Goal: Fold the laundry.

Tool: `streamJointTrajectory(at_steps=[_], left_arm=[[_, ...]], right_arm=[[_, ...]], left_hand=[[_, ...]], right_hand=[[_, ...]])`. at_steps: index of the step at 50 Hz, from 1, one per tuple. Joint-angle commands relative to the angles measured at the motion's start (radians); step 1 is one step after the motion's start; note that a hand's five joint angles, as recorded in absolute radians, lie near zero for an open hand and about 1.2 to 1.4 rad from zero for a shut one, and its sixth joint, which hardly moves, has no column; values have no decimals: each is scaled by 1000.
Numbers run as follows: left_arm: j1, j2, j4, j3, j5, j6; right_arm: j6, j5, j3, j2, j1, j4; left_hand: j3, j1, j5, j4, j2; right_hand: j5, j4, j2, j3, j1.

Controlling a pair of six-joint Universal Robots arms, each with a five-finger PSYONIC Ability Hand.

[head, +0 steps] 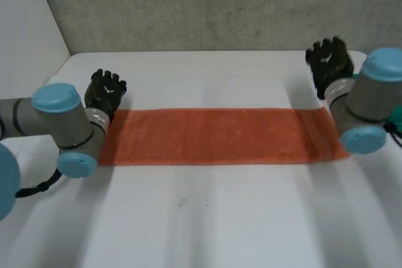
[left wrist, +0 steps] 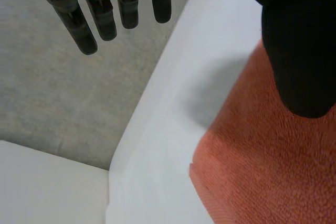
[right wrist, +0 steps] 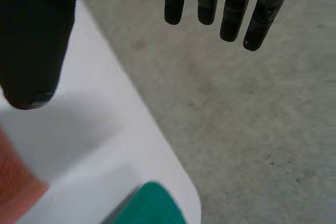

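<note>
**Open robot hands moving at both ends of a flat orange towel (head: 207, 136)**

The towel is lying as a long strip across the white worktop (head: 207, 218). The left robot hand (head: 105, 91) is in the air at its far left corner, and the right robot hand (head: 328, 61) is in the air just past its far right corner. Each has straight fingers and its thumb apart, holding nothing. The step in hand looks like taking hold. Next, each hand is likely needing to drop and pinch its corner. A teal object (right wrist: 149, 205) is sitting at the worktop's edge near the right arm, possibly crowding that side.
</note>
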Motion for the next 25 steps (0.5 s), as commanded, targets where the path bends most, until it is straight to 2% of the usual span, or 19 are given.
streamJointTrajectory(at_steps=[1, 9, 12, 18, 22, 25], left_arm=[[-1, 246, -5, -200, 19, -101], [13, 473, -21, -418, 123, -172], [26, 538, -25, -496, 152, -213], [63, 605, -25, -619, 198, -307], [73, 605, -24, -653, 223, -342], [85, 604, -22, -665, 223, -351]], right_arm=[[142, -21, 195, -316, -4, 104], [139, -93, 379, -493, -93, 363], [140, -118, 448, -514, -121, 395], [145, -248, 622, -514, -164, 311], [145, -277, 697, -493, -196, 210], [142, -276, 718, -421, -201, 118]], left_hand=[[-34, -17, -46, -28, -29], [-34, -17, -46, -28, -29], [-34, -17, -46, -28, -29], [-34, -17, -46, -28, -29], [-34, -17, -46, -28, -29], [-34, -17, -46, -28, -29]], right_hand=[[-65, -58, -42, -42, -28], [-65, -58, -42, -42, -28], [-65, -58, -42, -42, -28], [48, 54, 71, 71, 84], [180, 186, 203, 203, 216], [230, 236, 253, 253, 266]])
